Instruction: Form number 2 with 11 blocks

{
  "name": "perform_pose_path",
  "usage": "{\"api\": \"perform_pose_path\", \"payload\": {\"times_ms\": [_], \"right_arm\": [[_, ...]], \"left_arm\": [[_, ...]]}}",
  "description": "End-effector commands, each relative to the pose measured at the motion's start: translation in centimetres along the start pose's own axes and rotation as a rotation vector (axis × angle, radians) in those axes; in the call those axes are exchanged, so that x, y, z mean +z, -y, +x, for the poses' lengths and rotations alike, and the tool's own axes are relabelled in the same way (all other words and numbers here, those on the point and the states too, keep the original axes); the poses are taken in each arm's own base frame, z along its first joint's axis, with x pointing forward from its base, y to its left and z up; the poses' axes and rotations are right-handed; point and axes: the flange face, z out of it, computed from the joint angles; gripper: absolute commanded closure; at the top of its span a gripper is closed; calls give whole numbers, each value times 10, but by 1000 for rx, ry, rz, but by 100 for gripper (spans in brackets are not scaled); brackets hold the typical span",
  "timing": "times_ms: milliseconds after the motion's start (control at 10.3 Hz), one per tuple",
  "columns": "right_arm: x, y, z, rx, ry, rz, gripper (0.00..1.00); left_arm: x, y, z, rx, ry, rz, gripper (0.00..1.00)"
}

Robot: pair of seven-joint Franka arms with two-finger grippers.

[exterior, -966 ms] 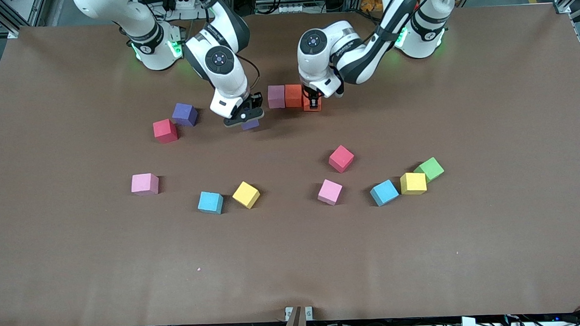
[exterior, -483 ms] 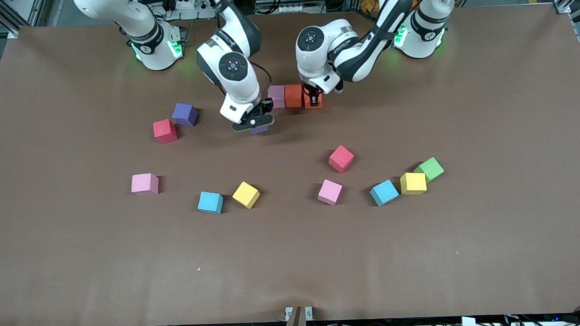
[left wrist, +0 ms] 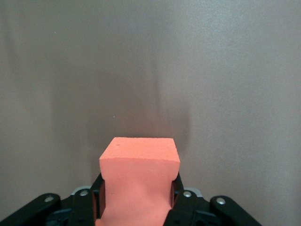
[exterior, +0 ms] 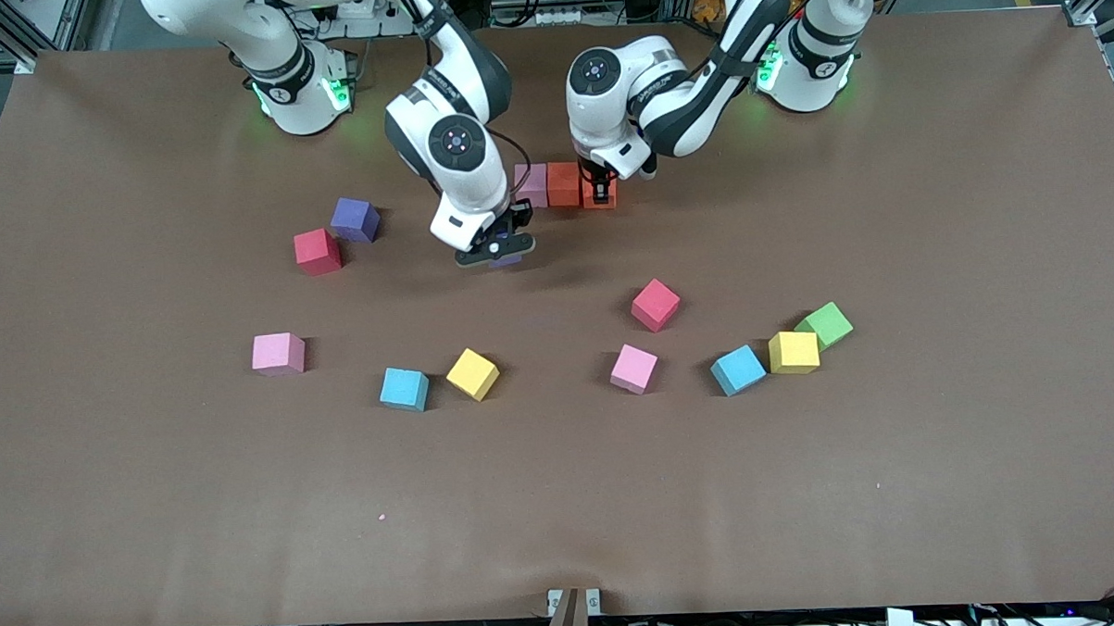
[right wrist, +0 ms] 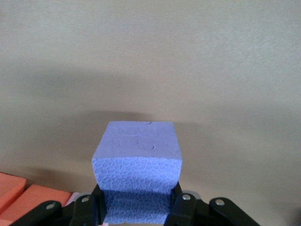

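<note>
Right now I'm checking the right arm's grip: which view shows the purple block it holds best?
The right wrist view: the purple block fills the centre, pinched between the right gripper jaws. The front view shows only a sliver of it under the gripper. The left wrist view does not show it.

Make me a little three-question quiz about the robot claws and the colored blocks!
1. True or false: the left claw is shut on an orange block.
2. Which block does the right claw hold? A) yellow B) purple C) green
3. Fill in: beside the held orange block, an orange cube and a ____ cube sit in a row.

Key: 1 true; 2 B, the purple block; 3 pink.
</note>
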Motion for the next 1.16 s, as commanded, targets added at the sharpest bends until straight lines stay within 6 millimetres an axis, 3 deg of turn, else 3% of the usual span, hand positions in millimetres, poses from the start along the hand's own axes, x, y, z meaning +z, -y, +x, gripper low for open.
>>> {"api": "perform_pose_path", "payload": {"times_ms": [0, 193, 773, 870, 966, 1063], "right_arm": [[0, -28, 17, -60, 49, 9, 100], [-3, -46, 21, -88, 77, 9, 100], [1, -51, 22, -75, 95, 7, 100], [1, -51, 21, -66, 100, 18, 100], [1, -50, 21, -59, 103, 27, 100], [1, -50, 21, -58, 103, 27, 100]], "left_arm": [[0, 2, -4, -7, 10, -23, 100], [0, 1, -5, -7, 11, -24, 100], [6, 14, -10, 58, -11, -44, 99], [9, 14, -9, 67, -16, -44, 86], [9, 13, -9, 83, -20, -55, 51], [8, 13, -9, 86, -22, -56, 5]]}}
